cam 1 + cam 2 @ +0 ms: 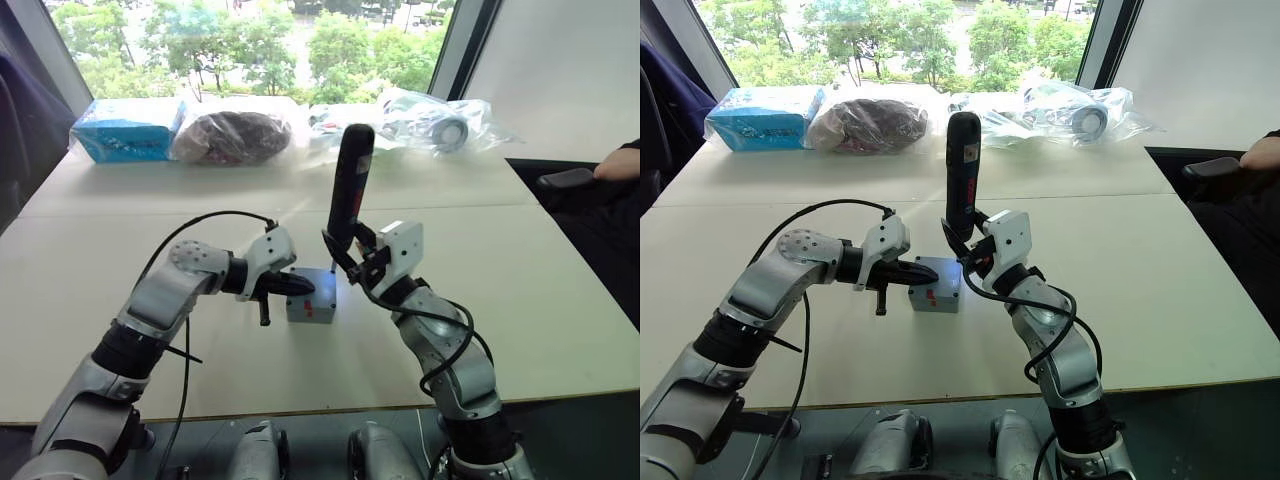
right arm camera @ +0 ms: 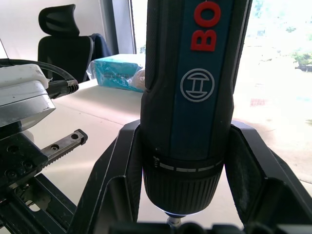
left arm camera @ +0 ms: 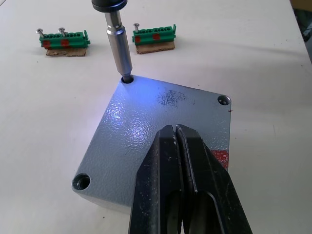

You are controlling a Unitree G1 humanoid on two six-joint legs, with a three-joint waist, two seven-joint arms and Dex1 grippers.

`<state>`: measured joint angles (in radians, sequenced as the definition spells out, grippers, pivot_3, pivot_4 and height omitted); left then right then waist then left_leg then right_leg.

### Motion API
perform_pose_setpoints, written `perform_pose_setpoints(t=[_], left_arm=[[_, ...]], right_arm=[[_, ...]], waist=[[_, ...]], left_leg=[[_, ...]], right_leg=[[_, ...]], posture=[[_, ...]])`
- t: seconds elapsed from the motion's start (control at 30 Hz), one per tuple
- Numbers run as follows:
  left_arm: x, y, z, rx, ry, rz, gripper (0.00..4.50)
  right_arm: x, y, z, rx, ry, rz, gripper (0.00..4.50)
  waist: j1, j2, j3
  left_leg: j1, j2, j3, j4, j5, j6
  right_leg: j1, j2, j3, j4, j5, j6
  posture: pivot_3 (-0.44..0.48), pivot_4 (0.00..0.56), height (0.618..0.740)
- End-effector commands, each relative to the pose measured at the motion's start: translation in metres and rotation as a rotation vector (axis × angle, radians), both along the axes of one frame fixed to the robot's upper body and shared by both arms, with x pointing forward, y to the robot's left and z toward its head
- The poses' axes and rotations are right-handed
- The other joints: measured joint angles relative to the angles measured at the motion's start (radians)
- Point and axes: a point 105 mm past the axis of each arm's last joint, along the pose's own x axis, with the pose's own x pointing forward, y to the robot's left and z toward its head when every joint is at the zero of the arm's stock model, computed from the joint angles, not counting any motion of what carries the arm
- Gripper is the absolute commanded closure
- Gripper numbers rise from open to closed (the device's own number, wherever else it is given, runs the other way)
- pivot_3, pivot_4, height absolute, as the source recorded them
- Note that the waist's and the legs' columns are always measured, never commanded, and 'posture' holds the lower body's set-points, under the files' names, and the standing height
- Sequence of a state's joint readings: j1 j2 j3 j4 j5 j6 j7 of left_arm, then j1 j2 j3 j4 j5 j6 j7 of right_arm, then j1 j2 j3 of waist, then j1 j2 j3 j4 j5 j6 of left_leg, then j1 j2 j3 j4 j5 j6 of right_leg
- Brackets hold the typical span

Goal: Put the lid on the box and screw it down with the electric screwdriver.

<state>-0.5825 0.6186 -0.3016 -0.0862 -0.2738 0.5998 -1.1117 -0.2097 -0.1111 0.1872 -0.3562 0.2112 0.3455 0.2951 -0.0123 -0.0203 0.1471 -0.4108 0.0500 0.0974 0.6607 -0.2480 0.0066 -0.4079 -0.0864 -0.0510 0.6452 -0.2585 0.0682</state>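
On the table (image 1: 560, 300) — speckled grey lid (image 3: 146, 126), closed left jaws atop; right jaws clamping the electric screwdriver (image 1: 350, 185).

The black-and-blue cylindrical electric screwdriver (image 2: 195, 97) with red lettering stands upright, clamped between the right gripper (image 2: 187, 170)'s two black fingers (image 2: 114, 180); behind it, a black office chair (image 2: 66, 39) and a blue packet (image 2: 117, 70)

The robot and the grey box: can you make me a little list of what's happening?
lid: flat grey plastic lid lies on the small grey plastic box
tool: black cylindrical electric screwdriver, upright, bit in a corner screw hole
right pincer: shut on the screwdriver
left pincer: shut, tips pressing on the lid
nearby: two small green parts on the table
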Motion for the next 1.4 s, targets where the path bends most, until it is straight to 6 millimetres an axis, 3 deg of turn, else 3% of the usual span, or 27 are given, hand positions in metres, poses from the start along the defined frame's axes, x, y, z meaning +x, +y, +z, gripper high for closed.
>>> perform_pose_setpoints(t=[0.03,0.23,0.37,0.53,0.67,0.73,0.83,0.93,0.97,1.0,1.03,1.1,1.23,1.33,1.4], left_arm=[[-0.002,-0.001,-0.004,0.01,0.01,-0.006,4.5],[0.0,-0.002,-0.005,0.009,0.008,0.005,4.5],[0.003,-0.001,-0.005,0.005,0.006,0.021,4.5],[0.002,-0.006,-0.008,-0.022,-0.002,0.018,4.5],[0.001,-0.008,-0.008,-0.058,-0.008,0.043,4.5],[0.001,-0.008,-0.009,-0.064,-0.01,0.047,4.5],[0.003,-0.011,0.019,-0.219,-0.003,0.094,4.5],[0.004,-0.013,0.031,-0.283,-0.009,0.115,4.5],[0.001,-0.015,0.042,-0.303,-0.041,0.094,4.5],[-0.006,-0.018,0.053,-0.309,-0.078,0.047,4.5],[-0.015,-0.023,0.06,-0.297,-0.126,-0.018,4.5],[-0.026,-0.028,0.065,-0.271,-0.167,-0.094,4.5],[-0.033,-0.035,0.063,-0.229,-0.174,-0.167,4.5],[-0.039,-0.036,0.052,-0.173,-0.122,-0.22,4.5],[-0.045,-0.037,0.047,-0.159,-0.096,-0.246,4.5]], right_arm=[[0.002,-0.004,-0.055,-0.084,0.224,-0.014,2.68],[0.002,-0.003,-0.042,-0.064,0.184,0.011,2.68],[0.004,-0.002,-0.009,-0.065,0.08,0.044,2.68],[-0.003,-0.009,0.071,-0.092,-0.144,0.113,2.68],[-0.012,-0.018,0.11,-0.066,-0.184,0.128,2.68],[-0.014,-0.021,0.118,-0.055,-0.18,0.127,2.68],[-0.004,-0.051,0.15,0.06,-0.081,0.065,2.68],[-0.007,-0.06,0.16,0.102,-0.015,0.096,2.68],[0.004,-0.079,0.154,0.076,0.099,0.02,2.68],[0.012,-0.107,0.134,0.011,0.259,-0.054,2.68],[0.016,-0.137,0.11,-0.036,0.423,-0.142,2.68],[0.015,-0.171,0.082,-0.066,0.623,-0.219,2.68],[0.001,-0.192,0.051,-0.099,0.847,-0.201,2.68],[-0.001,-0.208,0.031,-0.082,0.987,-0.252,2.68],[-0.004,-0.215,0.017,-0.092,1.071,-0.272,2.68]], waist=[[0.0,0.0,0.0],[0.0,0.0,0.0],[0.0,0.001,0.0],[0.003,0.004,0.004],[0.002,0.006,0.005],[0.002,0.006,0.005],[0.001,0.007,0.008],[0.003,0.006,0.012],[0.002,0.007,0.013],[0.001,0.007,0.013],[0.005,0.006,0.013],[0.026,0.004,0.013],[0.016,0.014,0.019],[-0.008,0.018,0.022],[-0.006,0.017,0.023]], left_leg=[[0.0,0.0,0.0,0.0,0.0,0.0],[0.0,0.0,-0.001,-0.001,0.0,0.0],[0.001,0.0,-0.001,-0.007,0.0,0.0],[-0.003,-0.001,0.0,-0.011,0.0,0.0],[-0.014,-0.002,-0.001,-0.009,0.001,0.001],[-0.017,-0.002,0.0,-0.009,0.001,0.001],[-0.017,-0.002,0.0,-0.01,0.001,0.001],[-0.018,-0.002,0.001,-0.008,0.001,0.001],[-0.018,-0.002,0.001,-0.008,0.001,0.001],[-0.018,-0.002,0.001,-0.009,0.001,0.001],[-0.018,-0.002,0.001,-0.009,0.001,0.001],[-0.019,-0.003,0.0,-0.009,0.001,0.001],[-0.02,-0.01,0.006,-0.011,-0.002,0.007],[-0.023,-0.015,0.01,-0.011,-0.003,0.01],[-0.023,-0.013,0.009,-0.01,-0.003,0.01]], right_leg=[[-0.001,-0.001,0.0,0.0,0.0,0.0],[-0.002,-0.002,-0.001,-0.002,0.0,-0.001],[-0.001,-0.003,-0.002,-0.008,0.0,-0.001],[0.0,-0.003,-0.002,-0.011,0.001,-0.001],[-0.009,-0.003,-0.003,-0.011,0.001,-0.001],[-0.012,-0.001,-0.003,-0.011,0.002,0.0],[-0.012,0.001,-0.004,-0.011,0.003,0.003],[-0.014,0.0,-0.003,-0.009,0.004,0.004],[-0.014,0.0,-0.003,-0.009,0.004,0.004],[-0.014,0.0,-0.003,-0.009,0.004,0.004],[-0.015,0.0,-0.003,-0.009,0.004,0.004],[-0.013,-0.001,-0.004,-0.012,0.003,0.002],[-0.014,-0.008,-0.001,-0.015,0.002,0.001],[-0.021,-0.005,0.007,-0.015,0.009,0.015],[-0.021,-0.002,0.008,-0.015,0.009,0.015]], posture=[[0.0,0.15,0.74],[0.0,0.15,0.74],[0.0,0.15,0.74],[0.0,0.15,0.74],[0.0,0.15,0.74],[0.0,0.15,0.74],[0.0,0.15,0.74],[0.0,0.15,0.74],[0.0,0.15,0.74],[0.0,0.15,0.74],[0.0,0.15,0.74],[0.0,0.15,0.74],[0.0,0.15,0.74],[0.0,0.15,0.74],[0.0,0.15,0.74]])
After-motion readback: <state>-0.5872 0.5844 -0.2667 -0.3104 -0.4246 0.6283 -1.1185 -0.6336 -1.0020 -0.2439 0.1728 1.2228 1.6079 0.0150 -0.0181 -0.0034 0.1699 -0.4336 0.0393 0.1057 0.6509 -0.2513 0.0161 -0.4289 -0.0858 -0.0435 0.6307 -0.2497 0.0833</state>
